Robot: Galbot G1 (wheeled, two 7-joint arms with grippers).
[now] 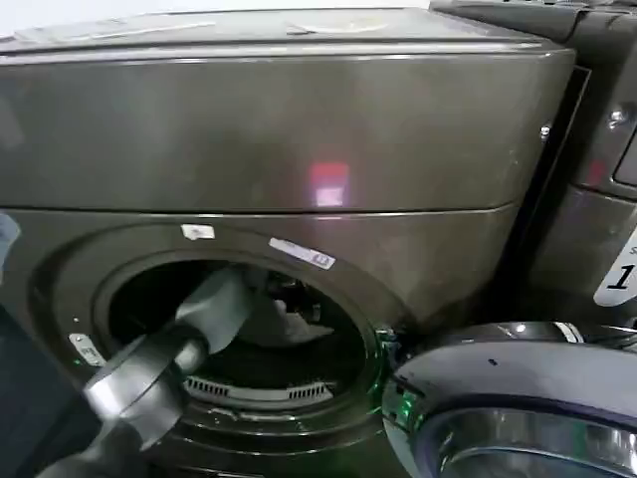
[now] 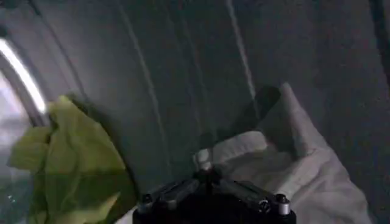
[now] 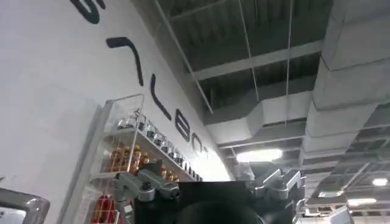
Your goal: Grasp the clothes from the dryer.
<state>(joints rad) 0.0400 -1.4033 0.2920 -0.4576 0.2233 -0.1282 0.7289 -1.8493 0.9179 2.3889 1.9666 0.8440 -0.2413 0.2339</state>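
We have our left hand (image 2: pixel 207 167) inside the dryer (image 1: pixel 299 129), pinching the white cloth (image 2: pixel 292 173), the yellow-green piece (image 2: pixel 73 158) lying beside it; lifting the clothes out remains.

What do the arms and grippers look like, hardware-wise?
Left arm: smooth grey rounded tubular links with a thick cylindrical joint, no loose cables visible. Left gripper: black base, dark slim linkage bars with silver screw heads. Right gripper: black body, grey metallic linkage brackets with bolts on both sides. No markings visible.
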